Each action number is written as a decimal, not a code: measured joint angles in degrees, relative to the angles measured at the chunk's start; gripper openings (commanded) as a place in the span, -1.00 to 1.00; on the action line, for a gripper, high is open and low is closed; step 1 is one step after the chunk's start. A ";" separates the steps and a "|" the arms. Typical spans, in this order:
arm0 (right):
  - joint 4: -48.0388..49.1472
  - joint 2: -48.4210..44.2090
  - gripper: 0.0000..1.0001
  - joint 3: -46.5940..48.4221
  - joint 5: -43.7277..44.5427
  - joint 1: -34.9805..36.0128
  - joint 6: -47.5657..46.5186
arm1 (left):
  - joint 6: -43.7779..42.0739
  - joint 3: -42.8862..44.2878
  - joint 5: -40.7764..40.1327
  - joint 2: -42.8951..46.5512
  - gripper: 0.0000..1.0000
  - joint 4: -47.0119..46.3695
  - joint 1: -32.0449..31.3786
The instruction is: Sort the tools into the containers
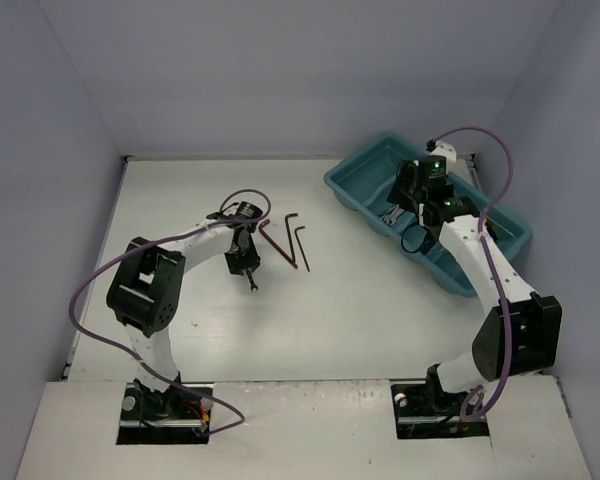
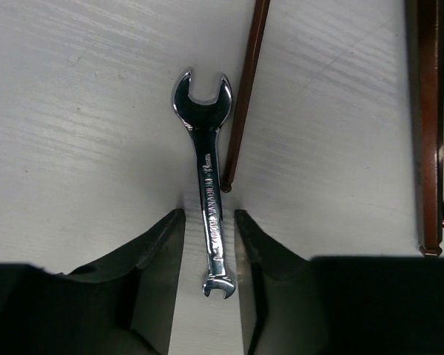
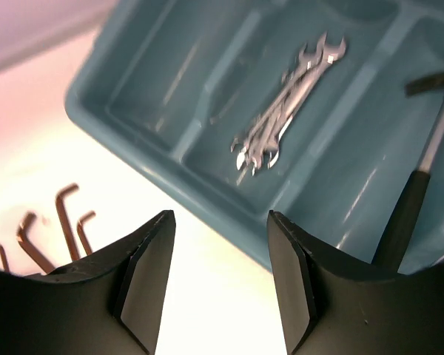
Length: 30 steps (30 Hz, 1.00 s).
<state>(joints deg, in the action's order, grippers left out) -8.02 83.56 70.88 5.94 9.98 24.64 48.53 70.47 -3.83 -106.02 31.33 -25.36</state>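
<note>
A small silver wrench (image 2: 207,155) lies flat on the white table, its lower end between the fingers of my left gripper (image 2: 209,214). The jaws stand close on either side of it with narrow gaps showing, so this gripper is open. Brown hex keys (image 2: 244,89) lie just right of the wrench and show as L shapes (image 1: 285,235) from above. My right gripper (image 3: 220,222) hangs open and empty over the near wall of the teal tray (image 3: 207,214). Several silver wrenches (image 3: 285,103) lie bunched in one compartment. A black-handled hammer-like tool (image 3: 422,177) lies in the neighbouring one.
The tray (image 1: 352,192) sits at the table's back right, angled. More hex keys (image 3: 63,222) rest on the table left of the tray. A second long brown hex key (image 2: 429,126) lies at the right of the left wrist view. Grey walls enclose the table.
</note>
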 measured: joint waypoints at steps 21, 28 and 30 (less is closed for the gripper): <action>-1.63 -4.90 0.13 -3.11 -2.30 11.24 -1.11 | -7.46 0.29 0.01 -0.52 -0.60 1.70 7.05; -1.63 -3.74 0.13 -3.11 -2.34 15.91 -0.82 | -12.06 3.44 1.28 -2.70 -0.74 4.38 8.10; -1.63 -3.63 0.13 -3.11 -2.32 16.72 -0.74 | -13.16 4.11 1.79 -3.12 -0.97 4.88 8.28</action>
<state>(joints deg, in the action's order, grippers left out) -9.65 79.93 67.77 3.62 26.70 23.89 35.37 74.58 -2.04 -109.14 36.21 -17.09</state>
